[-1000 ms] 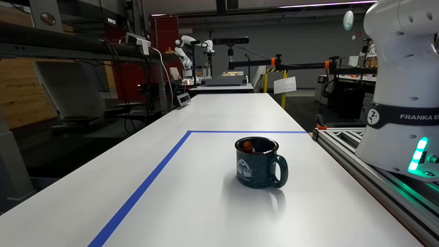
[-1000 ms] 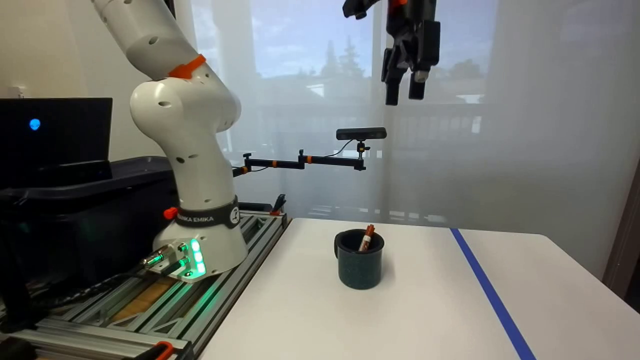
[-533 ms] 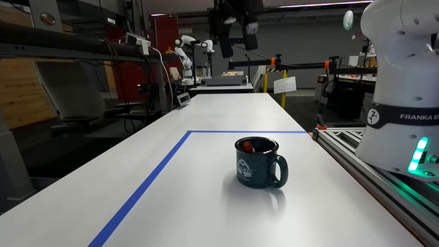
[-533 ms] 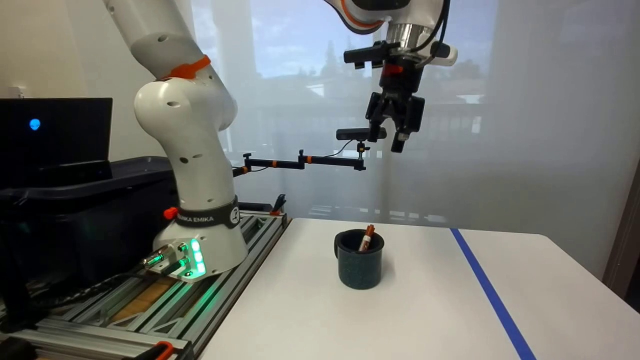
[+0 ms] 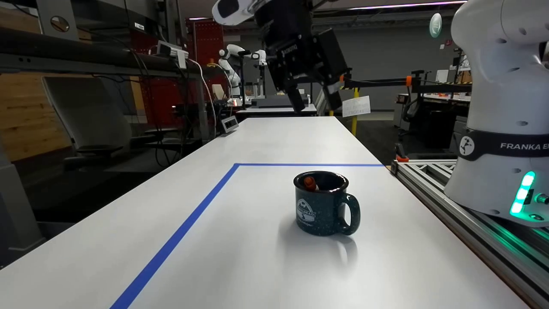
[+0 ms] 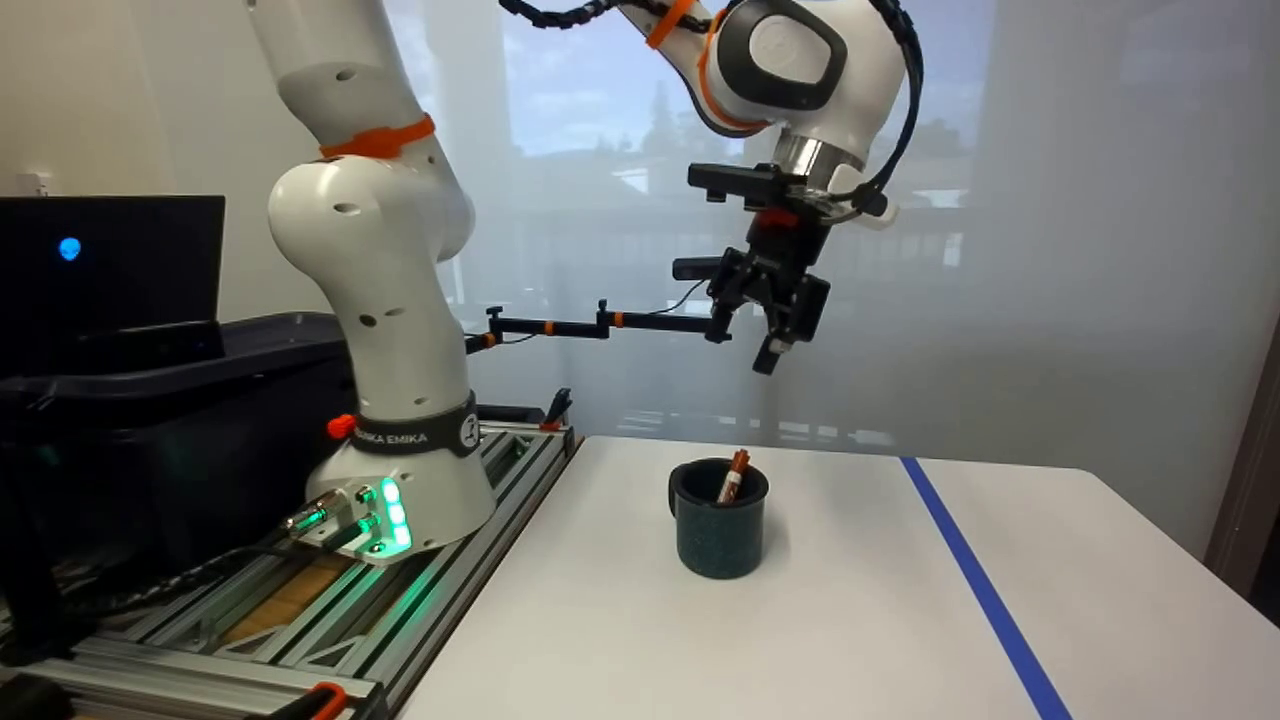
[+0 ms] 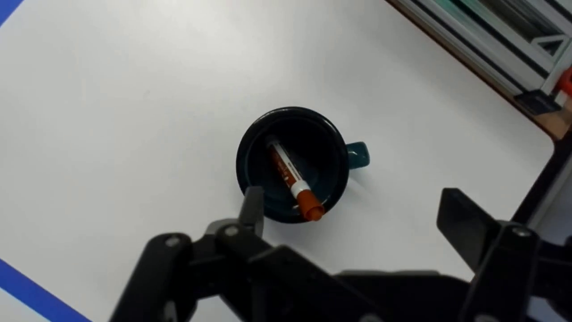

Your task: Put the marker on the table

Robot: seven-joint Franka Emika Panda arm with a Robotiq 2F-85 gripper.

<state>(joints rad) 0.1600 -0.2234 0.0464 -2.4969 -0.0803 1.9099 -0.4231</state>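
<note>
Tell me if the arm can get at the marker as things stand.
Probably yes: the gripper hangs open, higher than the mug, and the marker leans inside with its orange cap uppermost; nothing visible blocks the way down.

Seeing a gray wall point(image 5: 373, 49) at one o'clock, a chair point(image 5: 85, 112) at nine; spotting a bright window point(image 6: 615, 110) at twelve.

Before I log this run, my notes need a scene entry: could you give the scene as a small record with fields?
marker: leaning inside the mug, orange-brown capped end up
mug: dark teal, upright on the table
hand: open, raised above the table, nothing held
blue tape: on the table, apart from the mug
task status: marker not yet on the table
</note>
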